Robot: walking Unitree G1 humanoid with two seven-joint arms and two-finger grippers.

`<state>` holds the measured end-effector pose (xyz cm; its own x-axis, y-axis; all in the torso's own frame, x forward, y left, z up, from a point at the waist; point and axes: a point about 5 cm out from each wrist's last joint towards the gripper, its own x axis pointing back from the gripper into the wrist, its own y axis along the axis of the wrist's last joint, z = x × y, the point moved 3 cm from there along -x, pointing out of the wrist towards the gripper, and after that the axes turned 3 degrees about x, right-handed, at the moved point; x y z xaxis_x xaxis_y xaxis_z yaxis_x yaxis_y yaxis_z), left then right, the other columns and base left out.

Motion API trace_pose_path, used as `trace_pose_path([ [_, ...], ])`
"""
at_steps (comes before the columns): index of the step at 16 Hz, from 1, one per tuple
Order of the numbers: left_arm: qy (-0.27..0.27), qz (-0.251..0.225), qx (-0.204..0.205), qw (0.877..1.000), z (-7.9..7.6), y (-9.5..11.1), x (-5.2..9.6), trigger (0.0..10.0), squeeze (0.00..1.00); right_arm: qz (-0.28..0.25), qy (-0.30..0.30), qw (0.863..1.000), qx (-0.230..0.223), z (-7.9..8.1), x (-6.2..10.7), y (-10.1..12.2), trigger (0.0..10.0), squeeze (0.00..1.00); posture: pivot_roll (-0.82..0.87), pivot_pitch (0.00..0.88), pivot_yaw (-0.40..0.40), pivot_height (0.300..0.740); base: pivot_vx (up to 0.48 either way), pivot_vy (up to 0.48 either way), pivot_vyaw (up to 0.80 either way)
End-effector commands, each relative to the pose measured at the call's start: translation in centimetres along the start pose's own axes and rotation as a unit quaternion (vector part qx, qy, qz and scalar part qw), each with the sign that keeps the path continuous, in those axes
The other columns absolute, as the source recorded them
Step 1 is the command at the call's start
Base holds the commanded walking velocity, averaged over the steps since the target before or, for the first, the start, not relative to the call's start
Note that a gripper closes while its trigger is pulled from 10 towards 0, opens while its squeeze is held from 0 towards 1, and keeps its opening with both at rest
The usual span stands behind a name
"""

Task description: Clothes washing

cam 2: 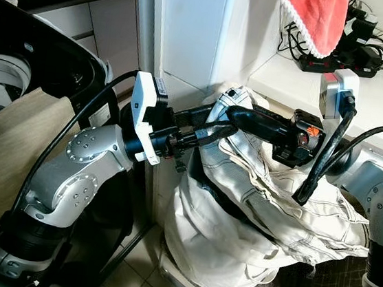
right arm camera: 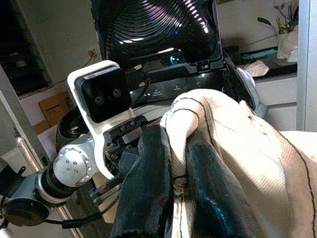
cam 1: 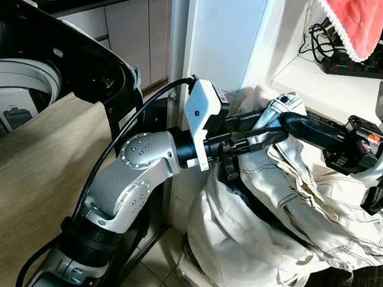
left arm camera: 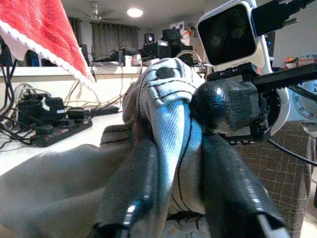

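Gripping garment (cam 1: pixel 289 196) top: right gripper (cam 1: pixel 287 120) clamped on cloth, left gripper still open around it. Washer (cam 1: pixel 18 89) lies left, left arm nearer.

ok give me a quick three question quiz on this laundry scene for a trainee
1. True or false: both end effectors are shut on the cream-white denim garment.
2. Multiple choice: the red cloth with white scalloped trim hangs
A. above the white counter
B. inside the washer
C. on the floor
3. Fill in: the black top-loading washing machine with its lid raised stands on the robot's ____ side.

Key:
1. False. The left end effector is still open and only the right end effector pinches a fold at the garment's top; the wrist views show fabric between each pair of fingers.
2. A
3. left
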<state>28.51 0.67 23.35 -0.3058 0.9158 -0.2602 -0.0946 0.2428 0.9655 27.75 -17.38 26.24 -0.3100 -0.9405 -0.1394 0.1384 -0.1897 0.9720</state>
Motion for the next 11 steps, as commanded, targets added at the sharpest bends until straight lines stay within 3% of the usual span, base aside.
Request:
trace_pose_path([
  [1,0.014,0.021,0.013,1.000,0.5,-0.9,0.3,0.0,0.00,-0.018,0.033,0.998,0.042,1.3,-0.7,1.7,0.0,0.00,-0.07,0.000,0.007,0.740,0.000,0.000,0.00],
  [3,0.021,0.021,0.011,0.999,0.7,-0.9,0.3,0.0,0.00,-0.015,0.022,0.998,0.048,1.0,-0.8,1.7,0.0,0.00,-0.07,0.000,0.008,0.740,0.000,0.000,0.00],
  [4,0.029,0.019,0.009,0.999,1.0,-0.8,0.3,0.0,0.00,-0.015,0.012,0.998,0.053,0.8,-0.8,1.8,3.3,0.00,-0.07,0.000,0.009,0.740,0.000,0.000,0.00],
  [5,0.037,0.018,0.007,0.999,1.3,-0.7,0.3,0.0,0.00,-0.012,-0.001,0.999,0.052,0.5,-0.9,1.8,10.0,0.14,-0.07,0.000,0.008,0.740,0.000,0.000,0.00],
  [6,0.039,0.018,0.005,0.999,1.3,-0.6,0.4,0.0,0.00,-0.011,-0.006,0.999,0.049,0.4,-0.9,1.7,10.0,0.14,-0.07,0.000,0.008,0.740,0.000,0.000,0.00],
  [7,0.051,0.015,0.002,0.999,1.8,-0.4,0.6,0.0,0.00,-0.018,-0.011,0.999,0.046,0.2,-0.9,1.9,10.0,1.00,-0.07,0.000,0.008,0.740,0.000,0.000,0.00],
  [10,0.067,0.005,-0.007,0.998,2.7,0.4,1.3,0.0,0.00,-0.037,-0.067,0.994,0.074,-1.0,-0.5,2.9,10.0,1.00,-0.07,0.000,0.006,0.740,0.000,0.000,0.00],
  [11,0.078,0.000,-0.010,0.997,3.2,0.9,1.8,0.0,0.00,-0.061,-0.124,0.986,0.092,-2.4,0.2,3.7,10.0,0.94,-0.07,0.000,0.007,0.740,0.000,0.000,0.00],
])
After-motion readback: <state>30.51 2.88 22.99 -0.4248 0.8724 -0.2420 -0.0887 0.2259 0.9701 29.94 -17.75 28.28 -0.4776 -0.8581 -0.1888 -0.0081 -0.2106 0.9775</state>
